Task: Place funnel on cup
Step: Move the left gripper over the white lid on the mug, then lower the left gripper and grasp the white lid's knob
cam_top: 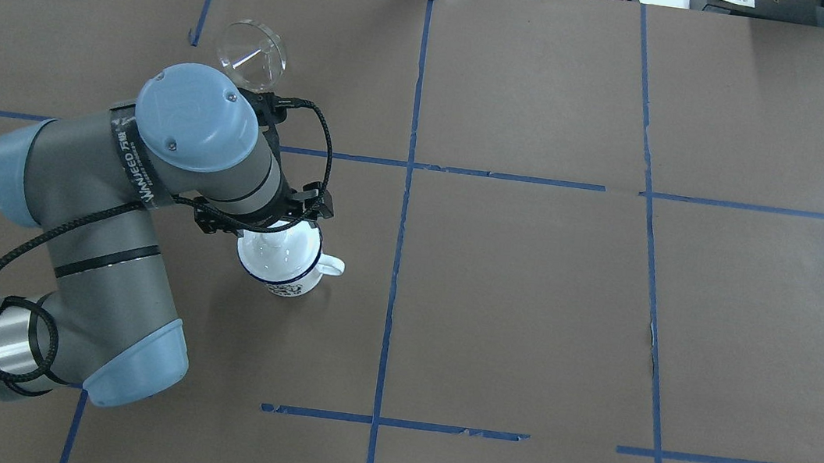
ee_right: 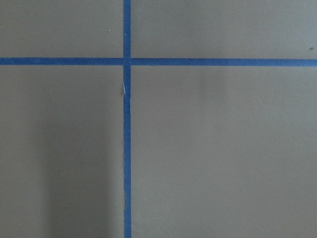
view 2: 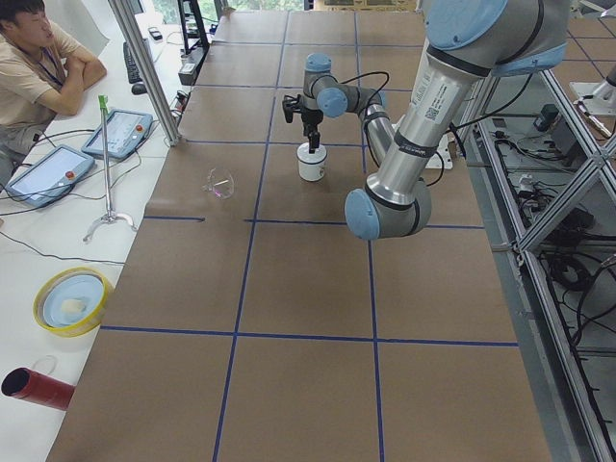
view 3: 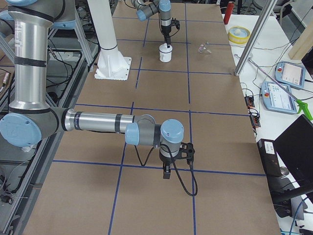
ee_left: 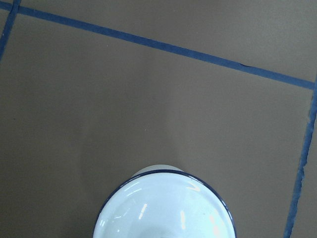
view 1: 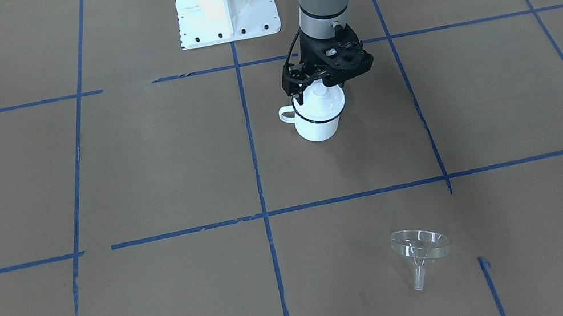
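Note:
The cup (view 1: 317, 124) is a white mug with a dark blue rim, standing upright near the table's middle with a round white knobbed lid (view 1: 319, 102) on it. It also shows in the overhead view (cam_top: 286, 277). My left gripper (view 1: 321, 87) hangs straight down right over the lid's knob; it is wide open. The left wrist view shows the lid's white top (ee_left: 166, 208) close below. The clear funnel (view 1: 421, 249) (cam_top: 251, 54) lies on its side on the table, far from the cup. My right gripper (view 3: 167, 172) shows only in the exterior right view, well above bare table.
The white robot base (view 1: 225, 0) stands behind the cup. A yellow bowl (view 2: 72, 298), a red cylinder (view 2: 38, 388) and teach pendants (view 2: 120, 133) lie on the side bench, where an operator (view 2: 38, 58) sits. Blue tape lines cross the brown table.

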